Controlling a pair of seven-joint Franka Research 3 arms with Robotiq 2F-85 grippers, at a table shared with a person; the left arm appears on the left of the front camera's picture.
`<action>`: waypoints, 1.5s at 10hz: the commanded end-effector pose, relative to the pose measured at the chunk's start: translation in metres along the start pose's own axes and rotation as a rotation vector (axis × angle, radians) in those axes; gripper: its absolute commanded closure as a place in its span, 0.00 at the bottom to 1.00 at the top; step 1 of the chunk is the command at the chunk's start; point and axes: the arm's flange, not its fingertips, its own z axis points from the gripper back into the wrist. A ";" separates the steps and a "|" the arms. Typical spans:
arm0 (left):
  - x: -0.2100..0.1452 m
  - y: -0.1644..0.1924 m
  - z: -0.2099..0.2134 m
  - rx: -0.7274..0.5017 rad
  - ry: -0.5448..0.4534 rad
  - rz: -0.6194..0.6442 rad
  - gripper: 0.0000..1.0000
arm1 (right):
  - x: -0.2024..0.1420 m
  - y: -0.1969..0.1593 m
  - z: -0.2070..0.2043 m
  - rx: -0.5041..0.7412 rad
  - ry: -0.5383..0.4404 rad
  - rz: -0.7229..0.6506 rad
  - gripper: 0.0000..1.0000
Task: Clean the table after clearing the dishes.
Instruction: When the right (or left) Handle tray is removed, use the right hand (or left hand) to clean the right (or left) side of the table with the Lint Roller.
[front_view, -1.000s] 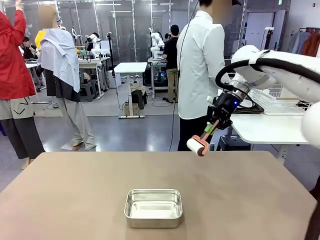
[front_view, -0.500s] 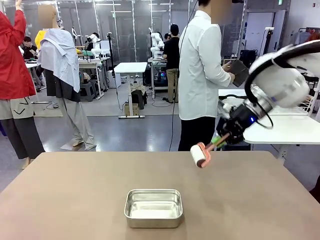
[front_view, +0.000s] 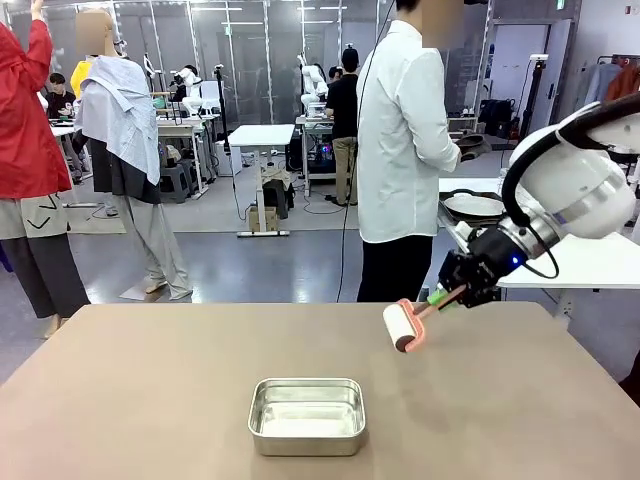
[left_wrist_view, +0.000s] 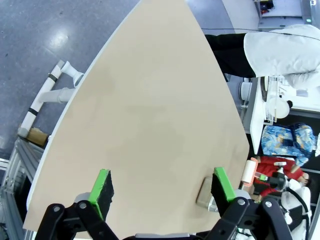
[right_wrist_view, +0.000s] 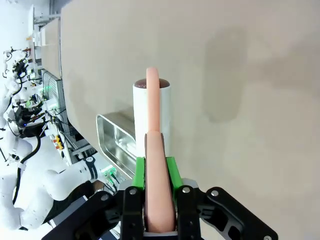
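Observation:
My right gripper (front_view: 447, 295) is shut on the pink handle of a white lint roller (front_view: 398, 327), which hangs low over the far right part of the taupe table (front_view: 150, 400). In the right wrist view the gripper (right_wrist_view: 155, 172) clamps the handle between its green pads, the roller (right_wrist_view: 141, 115) pointing along the table (right_wrist_view: 235, 75). My left gripper (left_wrist_view: 162, 187) stands open above the table (left_wrist_view: 150, 100) with nothing between its pads. A white plate on a dark tray (front_view: 475, 206) lies on the white side table.
A small rectangular steel pan (front_view: 306, 415) sits at the table's near middle, also seen in the wrist views (right_wrist_view: 117, 140) (left_wrist_view: 205, 194). A person in a white shirt (front_view: 400, 150) stands at the far edge, turned to the white side table (front_view: 560, 262).
My right arm has swung right and down, bringing the roller from above the far edge to just over the tabletop. The person is still turned toward the side table.

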 end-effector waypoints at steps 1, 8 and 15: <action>0.001 0.000 0.002 0.005 -0.002 -0.001 0.00 | 0.009 0.002 -0.001 -0.009 0.027 -0.022 0.99; 0.001 0.000 0.002 0.005 -0.002 -0.001 0.00 | 0.005 -0.004 -0.064 0.043 -0.037 -0.149 0.79; 0.001 0.000 0.002 0.005 -0.002 -0.001 0.00 | -0.016 -0.057 -0.110 -0.109 -0.099 -0.080 0.79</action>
